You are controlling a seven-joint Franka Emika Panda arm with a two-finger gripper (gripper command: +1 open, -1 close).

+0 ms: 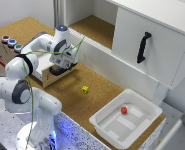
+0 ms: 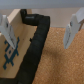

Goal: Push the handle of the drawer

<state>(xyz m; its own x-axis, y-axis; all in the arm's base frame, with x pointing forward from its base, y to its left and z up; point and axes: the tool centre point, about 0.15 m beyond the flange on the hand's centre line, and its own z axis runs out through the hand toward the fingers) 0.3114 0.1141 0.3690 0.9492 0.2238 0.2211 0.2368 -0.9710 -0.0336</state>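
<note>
Now the Franka arm point(image 1: 22, 85) reaches from its base at the exterior view's lower left up and over to the light-brown wooden box point(image 1: 14, 57), which stands on the cork-covered worktop point(image 1: 82, 107) at that view's left. On top of the box sit three round buttons point(image 1: 11, 43), red, blue and green, in a row. The gripper point(image 1: 62, 66) hangs at the box's front face, just where the pale wooden drawer point(image 1: 54, 76) juts out low down; the dark handle point(image 1: 58, 70) shows only as a small dark patch right under the gripper, so contact cannot be judged from that view.

From the wrist view, the fingers point(image 2: 74, 30) stand spread apart with nothing gripped between them. One finger lies over the pale wooden drawer front point(image 2: 12, 50); the other hangs over bare cork. Between them runs the handle point(image 2: 36, 37), a dark curved bar fixed to the edge of the pale wood, closer to the finger on the wood side. Whether either finger touches it is too blurred to tell.

Elsewhere on the worktop, a small yellow block point(image 1: 85, 89) lies near the middle, well apart from the box. A white plastic tray point(image 1: 107, 127) sits at the exterior view's lower right with a small red block point(image 1: 124, 110) inside it. Behind rises a big white cabinet panel point(image 1: 162, 50) bearing a long black handle point(image 1: 143, 47).
</note>
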